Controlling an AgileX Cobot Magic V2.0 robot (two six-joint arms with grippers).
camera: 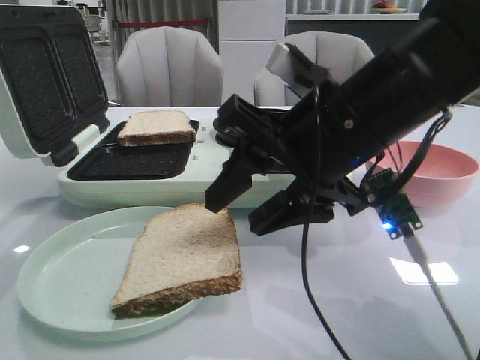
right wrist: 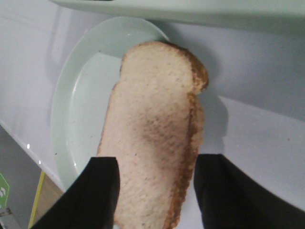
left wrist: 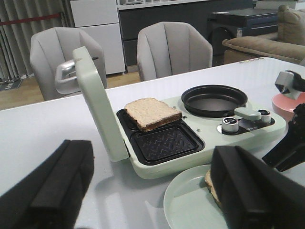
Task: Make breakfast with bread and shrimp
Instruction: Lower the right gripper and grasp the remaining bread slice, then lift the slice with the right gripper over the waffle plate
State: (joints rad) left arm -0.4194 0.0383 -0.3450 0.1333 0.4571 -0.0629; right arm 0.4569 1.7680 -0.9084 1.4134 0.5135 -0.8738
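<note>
Bread (camera: 184, 259) overhangs plate (camera: 67, 277) rim.

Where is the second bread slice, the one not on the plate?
In the front view, that bread slice lies at left-centre in the rear compartment of the open sandwich maker, behind the pale green plate.

Front view across table; wrist views nearer (shared: plate (camera: 67, 277), bread (right wrist: 152, 138)).
</note>
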